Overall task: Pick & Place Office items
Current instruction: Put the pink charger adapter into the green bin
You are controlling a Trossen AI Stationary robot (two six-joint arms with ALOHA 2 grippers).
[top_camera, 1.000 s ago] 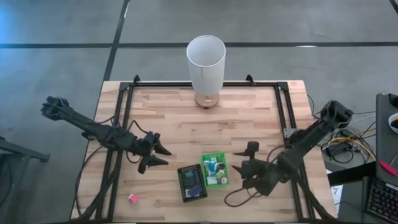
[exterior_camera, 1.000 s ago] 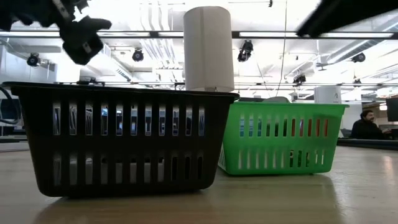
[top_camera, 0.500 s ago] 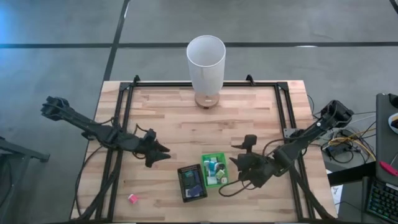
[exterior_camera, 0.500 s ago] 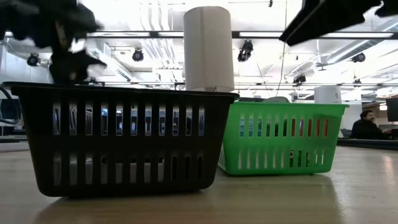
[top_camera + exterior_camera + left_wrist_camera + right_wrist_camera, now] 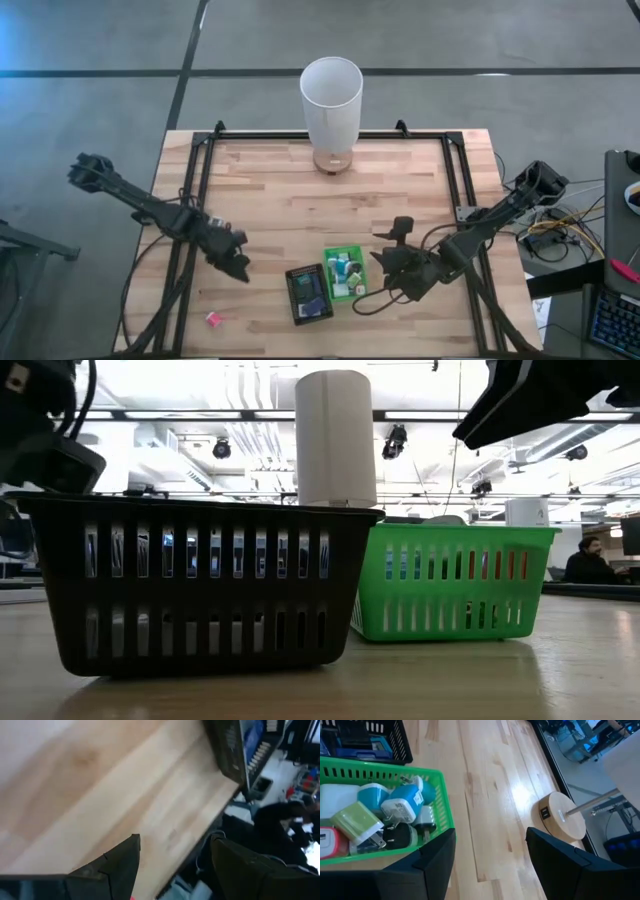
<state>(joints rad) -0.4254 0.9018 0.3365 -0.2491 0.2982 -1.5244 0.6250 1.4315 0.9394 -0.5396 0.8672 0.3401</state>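
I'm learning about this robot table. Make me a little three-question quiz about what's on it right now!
1. True or false: the green basket has small items in it.
2. Which thing lies alone on the wood near the table's front left corner?
A. a pink item
B. a yellow cup
C. a red book
3. Fill in: the tall white cylinder stands at the table's ____ edge, away from the baskets.

Key
1. True. The right wrist view shows teal, white, green and black pieces inside.
2. A
3. Far. It stands beyond the green basket and the black basket.
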